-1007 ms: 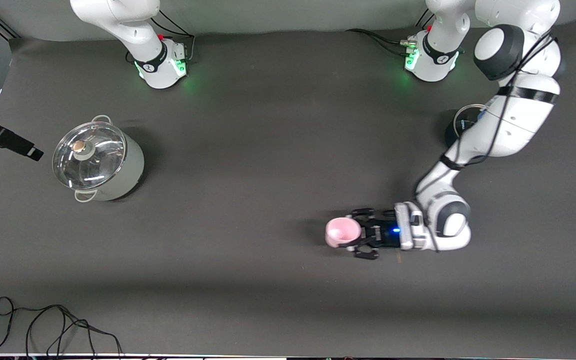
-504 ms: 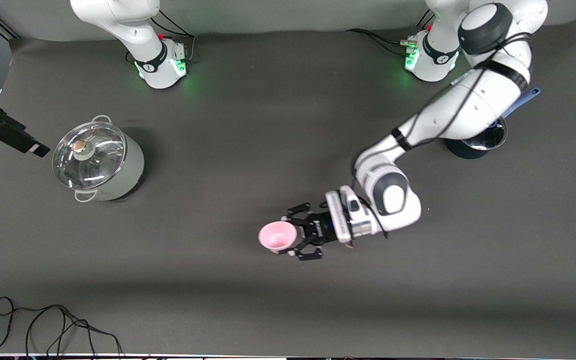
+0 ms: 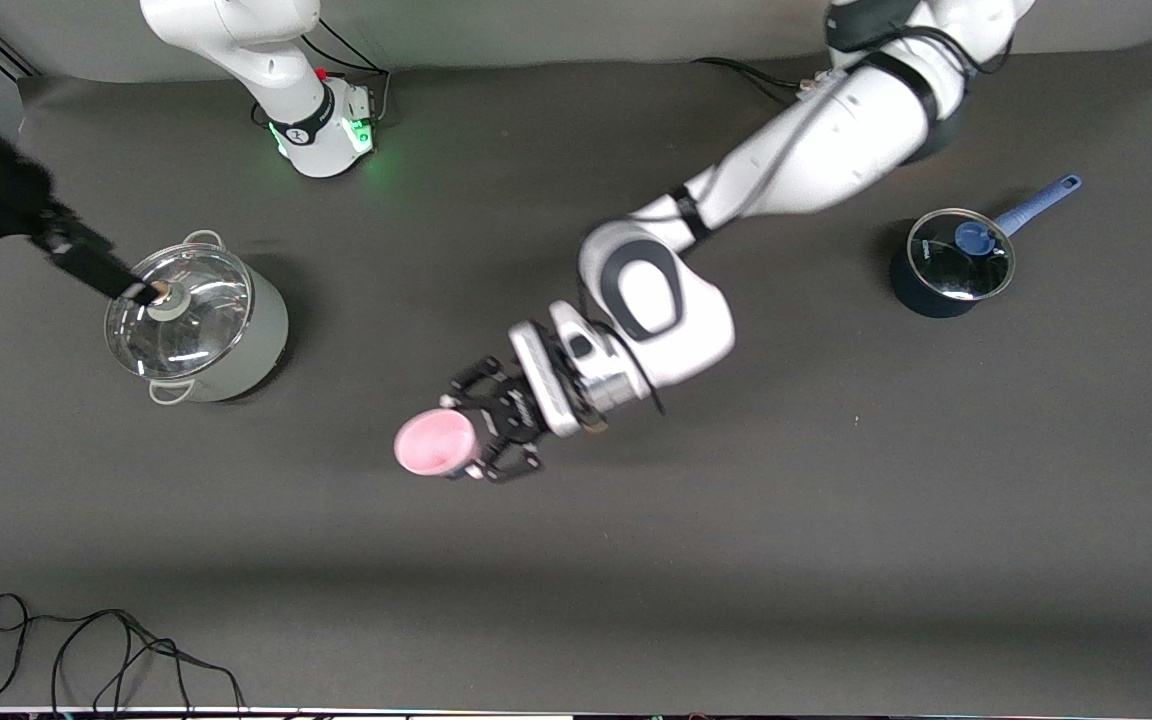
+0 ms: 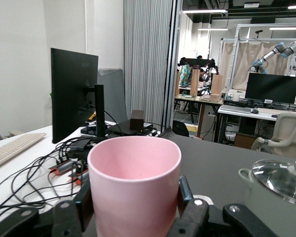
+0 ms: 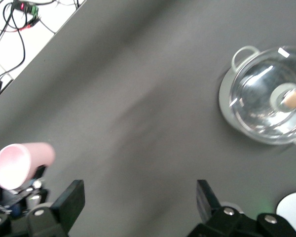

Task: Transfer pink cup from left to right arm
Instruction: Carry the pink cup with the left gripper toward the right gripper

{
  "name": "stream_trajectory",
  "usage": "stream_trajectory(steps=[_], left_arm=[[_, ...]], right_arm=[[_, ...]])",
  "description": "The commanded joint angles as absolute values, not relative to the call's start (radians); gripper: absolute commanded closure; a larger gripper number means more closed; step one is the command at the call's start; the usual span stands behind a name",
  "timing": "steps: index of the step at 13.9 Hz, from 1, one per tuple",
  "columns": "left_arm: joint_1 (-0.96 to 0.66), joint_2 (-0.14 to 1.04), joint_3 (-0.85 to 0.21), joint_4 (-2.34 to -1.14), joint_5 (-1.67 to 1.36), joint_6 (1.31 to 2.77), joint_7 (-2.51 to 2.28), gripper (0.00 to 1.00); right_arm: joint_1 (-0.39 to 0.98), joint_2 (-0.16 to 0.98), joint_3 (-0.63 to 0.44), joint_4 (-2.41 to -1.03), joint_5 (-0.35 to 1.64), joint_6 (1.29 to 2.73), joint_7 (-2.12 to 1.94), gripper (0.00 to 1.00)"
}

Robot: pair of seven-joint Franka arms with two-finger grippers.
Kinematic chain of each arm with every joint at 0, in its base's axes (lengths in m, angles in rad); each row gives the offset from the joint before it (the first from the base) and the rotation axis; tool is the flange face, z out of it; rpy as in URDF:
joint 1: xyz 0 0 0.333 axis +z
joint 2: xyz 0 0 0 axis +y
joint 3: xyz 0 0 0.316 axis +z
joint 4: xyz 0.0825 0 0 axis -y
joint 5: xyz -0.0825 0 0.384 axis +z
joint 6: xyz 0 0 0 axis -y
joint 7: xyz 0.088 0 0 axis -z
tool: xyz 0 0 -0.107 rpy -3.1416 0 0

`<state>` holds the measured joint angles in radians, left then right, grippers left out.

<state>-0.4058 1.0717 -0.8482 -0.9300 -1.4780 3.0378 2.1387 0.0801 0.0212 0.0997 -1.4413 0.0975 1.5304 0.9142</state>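
Left gripper carries pink cup upright above mid-tabletop, jaws clamped on cup's sides, rim left clear, likely so partner can take it. Right gripper hangs over lidded steel pot at right arm's end, jaws spread wide, empty. Blue saucepan sits well apart, near left arm's base.

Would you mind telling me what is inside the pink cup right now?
Nothing shows inside the pink cup, held in the left claw; only its upper inner wall is visible, its bottom is hidden.
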Motion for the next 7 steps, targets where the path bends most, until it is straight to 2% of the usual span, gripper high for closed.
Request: stream_trajectory(steps=[1, 3, 7], left_arm=[[-0.512, 1.074, -0.784, -0.83, -1.488, 3.071, 2.039, 1.0], [-0.564, 1.046, -0.785, -0.827, -1.486, 3.179, 2.029, 1.0], [-0.607, 1.022, -0.785, -0.813, -1.485, 3.217, 1.993, 1.0]], right_arm=[[0.121, 0.11, 0.12, -1.335, 0.103, 1.523, 1.012, 0.0], [0.164, 0.179, 0.118, -1.255, 0.098, 1.523, 1.095, 0.0], [0.201, 0.224, 0.12, -1.209, 0.098, 1.551, 1.205, 0.0]])
